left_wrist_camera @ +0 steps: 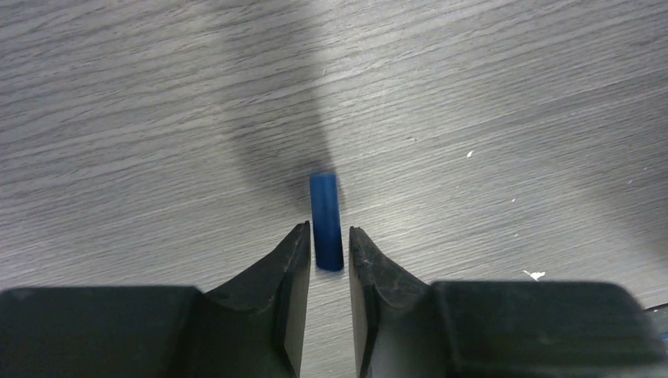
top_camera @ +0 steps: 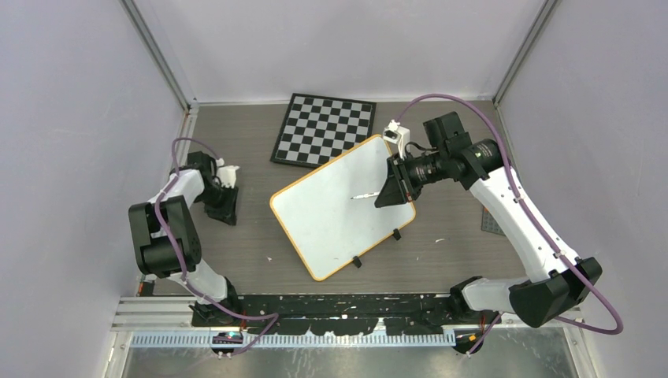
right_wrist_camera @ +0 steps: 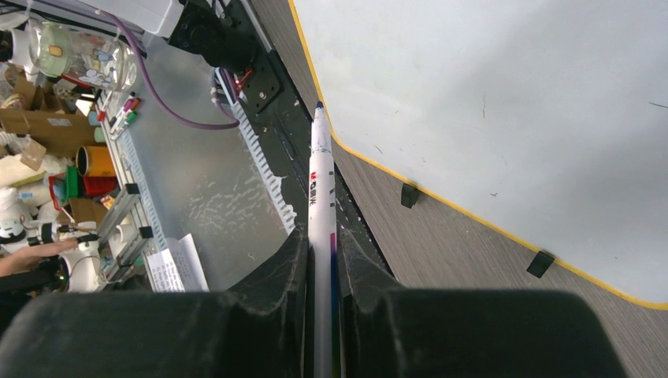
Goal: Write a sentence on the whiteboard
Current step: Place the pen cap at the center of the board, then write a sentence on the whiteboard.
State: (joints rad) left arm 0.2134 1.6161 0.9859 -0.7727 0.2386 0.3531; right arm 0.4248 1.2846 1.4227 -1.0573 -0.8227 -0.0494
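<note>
The whiteboard (top_camera: 331,213), white with an orange rim, lies tilted at the table's middle, and its surface (right_wrist_camera: 504,102) shows only faint specks. My right gripper (top_camera: 391,191) hovers over its right side, shut on a white marker (right_wrist_camera: 321,181) with a bare blue tip. The marker (top_camera: 364,195) points left across the board; whether the tip touches it I cannot tell. My left gripper (top_camera: 224,205) is low over the table left of the board. Its fingertips (left_wrist_camera: 328,230) stand slightly apart around a small blue cap (left_wrist_camera: 326,213), with a thin gap on each side.
A black-and-white chessboard (top_camera: 323,130) lies behind the whiteboard, nearly touching its far corner. Two black clips (top_camera: 356,261) (top_camera: 397,234) sit on the board's near edge. A dark flat item (top_camera: 491,222) lies by the right wall. Grey walls enclose three sides.
</note>
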